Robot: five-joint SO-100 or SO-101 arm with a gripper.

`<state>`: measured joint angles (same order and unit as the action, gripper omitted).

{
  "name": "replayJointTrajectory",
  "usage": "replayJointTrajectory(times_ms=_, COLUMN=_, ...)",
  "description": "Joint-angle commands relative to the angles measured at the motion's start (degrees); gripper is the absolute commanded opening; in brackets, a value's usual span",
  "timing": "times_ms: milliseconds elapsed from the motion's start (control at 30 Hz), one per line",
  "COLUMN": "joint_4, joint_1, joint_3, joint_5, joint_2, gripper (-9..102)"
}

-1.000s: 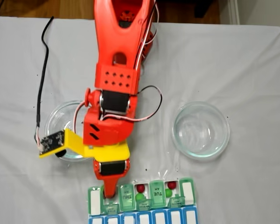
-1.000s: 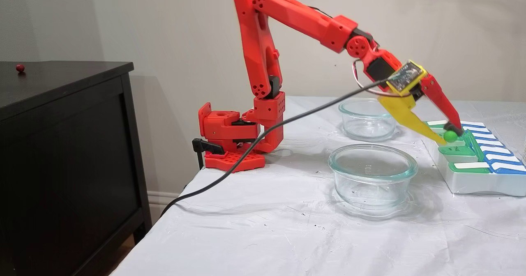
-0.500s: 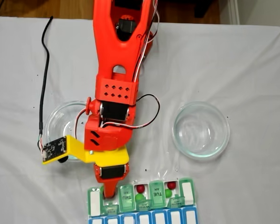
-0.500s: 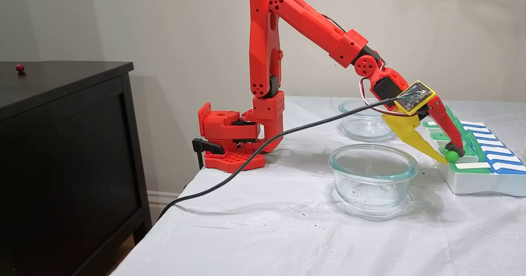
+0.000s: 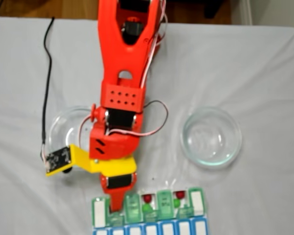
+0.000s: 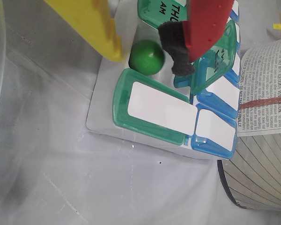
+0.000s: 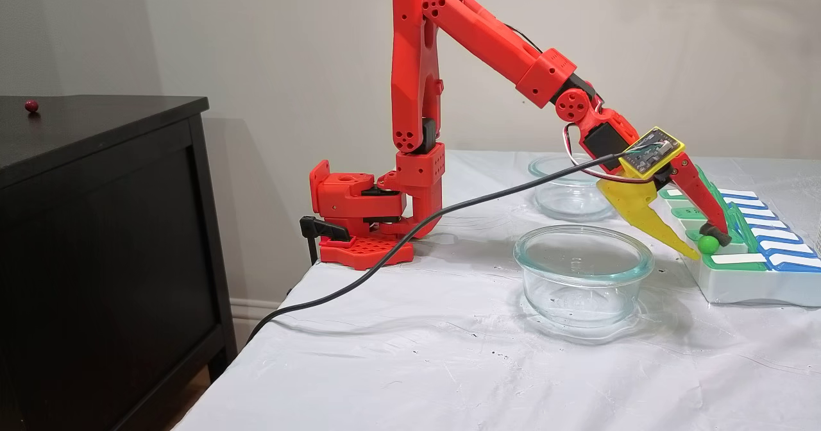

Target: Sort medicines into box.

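My gripper [image 7: 705,244] is opening around a green medicine ball [image 6: 146,56], which sits between the yellow finger and the red finger's black pad. The ball is low in an open white compartment of the box [image 6: 100,117], beside the closed end lid. From the side the green ball [image 7: 708,244] sits at the box's [image 7: 737,283] near end. From above, the red arm covers that compartment. Two other open compartments of the box [image 5: 197,201] each hold a red ball [image 5: 147,198] and a green one [image 5: 147,207].
Two clear glass dishes stand on the white cloth, one left under the arm [image 5: 56,127] and one right [image 5: 184,139]. A printed-paper cylinder [image 6: 267,117] stands beside the box. A black cable [image 7: 385,251] trails off the table. A red ball [image 7: 31,105] lies on the dark cabinet.
The arm has reached forward and lowered, carrying the green ball from above the box down into the open compartment. The fingers stay around the ball.
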<state>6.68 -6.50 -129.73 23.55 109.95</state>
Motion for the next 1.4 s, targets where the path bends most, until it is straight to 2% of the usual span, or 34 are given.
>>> replayJointTrajectory(times_ms=0, joint_4=-0.70, joint_1=1.14, joint_3=2.11, joint_5=0.44, joint_2=5.71, gripper=25)
replayJointTrajectory(times_ms=233, joint_4=0.62, joint_1=0.62, joint_3=1.76, joint_5=0.97, joint_2=8.88, gripper=28)
replayJointTrajectory(times_ms=333, joint_4=4.48, joint_1=-0.62, joint_3=2.81, joint_5=1.32, joint_2=12.92, gripper=22)
replayJointTrajectory(times_ms=500, joint_4=15.12, joint_1=-2.46, joint_3=5.19, joint_5=1.14, joint_2=23.03, gripper=0)
replayJointTrajectory(times_ms=600, joint_4=21.18, joint_1=-1.32, joint_3=6.86, joint_5=-2.81, joint_2=28.65, gripper=0)
replayJointTrajectory(times_ms=667, joint_4=21.71, joint_1=0.97, joint_3=6.59, joint_5=-4.13, joint_2=32.08, gripper=0)
replayJointTrajectory(times_ms=867, joint_4=13.36, joint_1=11.34, joint_3=5.36, joint_5=-10.99, joint_2=31.55, gripper=0)
replayJointTrajectory(times_ms=1067, joint_4=-5.01, joint_1=19.07, joint_3=0.53, joint_5=-16.52, joint_2=26.63, gripper=0)
replayJointTrajectory(times_ms=1200, joint_4=-14.59, joint_1=21.01, joint_3=0.44, joint_5=-16.17, joint_2=20.04, gripper=0)
replayJointTrajectory(times_ms=1367, joint_4=-19.86, joint_1=22.59, joint_3=3.08, joint_5=-14.33, joint_2=10.20, gripper=0)
